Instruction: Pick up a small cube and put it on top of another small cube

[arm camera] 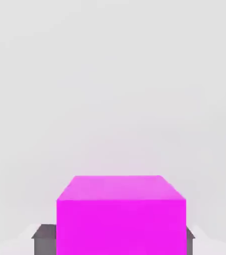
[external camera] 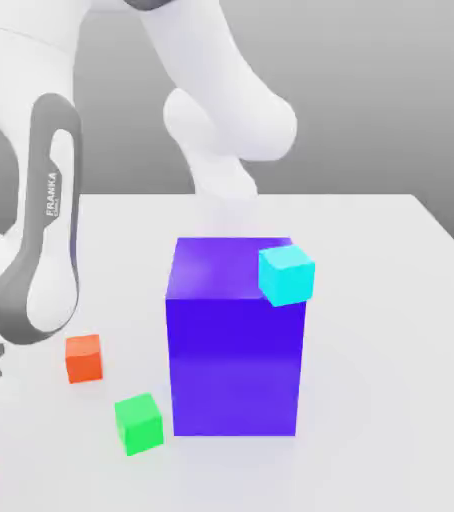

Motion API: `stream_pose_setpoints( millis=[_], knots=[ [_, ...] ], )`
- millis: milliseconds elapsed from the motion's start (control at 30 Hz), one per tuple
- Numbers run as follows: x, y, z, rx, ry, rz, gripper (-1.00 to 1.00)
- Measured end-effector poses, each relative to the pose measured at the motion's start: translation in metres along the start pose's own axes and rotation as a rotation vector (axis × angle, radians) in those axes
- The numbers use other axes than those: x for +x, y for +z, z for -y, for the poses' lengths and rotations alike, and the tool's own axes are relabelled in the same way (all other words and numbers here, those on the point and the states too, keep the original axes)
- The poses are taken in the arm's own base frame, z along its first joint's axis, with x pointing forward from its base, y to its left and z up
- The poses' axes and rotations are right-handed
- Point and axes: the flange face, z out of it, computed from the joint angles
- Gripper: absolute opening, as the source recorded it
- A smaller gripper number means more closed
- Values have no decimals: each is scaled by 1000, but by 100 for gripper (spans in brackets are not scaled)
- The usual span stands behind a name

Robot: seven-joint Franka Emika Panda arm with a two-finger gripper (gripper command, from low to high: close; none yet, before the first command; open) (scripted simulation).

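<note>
Jaws (arm camera: 121, 240) clenched on the small magenta cube (arm camera: 121, 226), one finger each side. Small green cube (external camera: 139, 424) sits apart from the jaws, on the white table (external camera: 391, 380).

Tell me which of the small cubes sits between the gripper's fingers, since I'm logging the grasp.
The magenta cube: the fingers flank it on both sides, while the orange, green and cyan cubes stand away from the gripper.

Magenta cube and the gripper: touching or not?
Touching. In the hand view the gripper's fingers meet the magenta cube on two opposite sides, no gap between.
</note>
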Motion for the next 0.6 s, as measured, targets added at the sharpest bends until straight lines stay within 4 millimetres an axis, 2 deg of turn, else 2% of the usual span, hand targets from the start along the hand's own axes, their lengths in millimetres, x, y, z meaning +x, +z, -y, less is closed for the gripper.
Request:
stream_pose_setpoints(
  millis=[67, 167, 367, 600],
  knots=[
    [0, -16, 1, 0, 2, 1, -100],
    [-1, -57, -2, -2, -8, 1, -100],
    [-17, -94, -74, -26, -221, 19, -100],
    [-13, -113, -161, -30, -478, 21, -100]
  ],
)
